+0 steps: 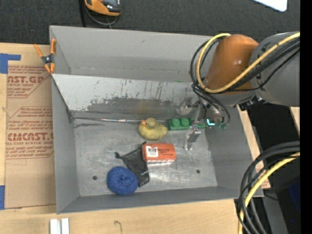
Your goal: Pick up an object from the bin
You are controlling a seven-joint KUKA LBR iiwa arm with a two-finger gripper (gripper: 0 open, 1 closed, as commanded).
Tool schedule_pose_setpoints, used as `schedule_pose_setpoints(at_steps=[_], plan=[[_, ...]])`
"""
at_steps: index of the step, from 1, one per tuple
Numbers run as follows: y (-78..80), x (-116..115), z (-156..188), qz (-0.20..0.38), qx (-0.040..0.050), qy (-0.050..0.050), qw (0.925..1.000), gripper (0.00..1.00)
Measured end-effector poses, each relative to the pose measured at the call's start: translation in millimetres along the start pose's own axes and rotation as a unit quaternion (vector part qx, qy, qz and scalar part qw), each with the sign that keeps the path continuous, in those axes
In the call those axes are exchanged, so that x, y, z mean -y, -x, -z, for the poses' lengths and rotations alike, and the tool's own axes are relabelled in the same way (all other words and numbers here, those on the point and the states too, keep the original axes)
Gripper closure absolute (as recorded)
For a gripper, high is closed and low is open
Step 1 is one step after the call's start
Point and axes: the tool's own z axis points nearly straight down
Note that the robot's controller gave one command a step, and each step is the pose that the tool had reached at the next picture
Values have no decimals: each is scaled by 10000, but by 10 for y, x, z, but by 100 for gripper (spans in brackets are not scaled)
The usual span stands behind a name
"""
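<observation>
My gripper [190,140] hangs low over the right part of the bin floor, just right of a green toy brick [179,124] that lies near the back wall. A yellow rubber duck [151,129] sits immediately left of the brick. In front of the duck, to the gripper's left, lies an orange box [159,153] with a white label. Nothing shows in the gripper.
A black crumpled piece [134,162] lies left of the orange box, and a blue fuzzy ball [122,180] rests at the front left. The arm's orange cover and yellow cables hang over the bin's right rear corner. Bare floor lies at the front right.
</observation>
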Motion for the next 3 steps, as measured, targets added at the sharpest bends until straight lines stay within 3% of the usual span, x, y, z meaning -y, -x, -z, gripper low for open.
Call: schedule_pose_setpoints(at_steps=[1,2,3], plan=[[19,-1,42,3,38,-3,10000,0],[-427,-618,-691,-267,140,-15,9995,0],[-410,-605,-659,-253,122,-18,9996,0]])
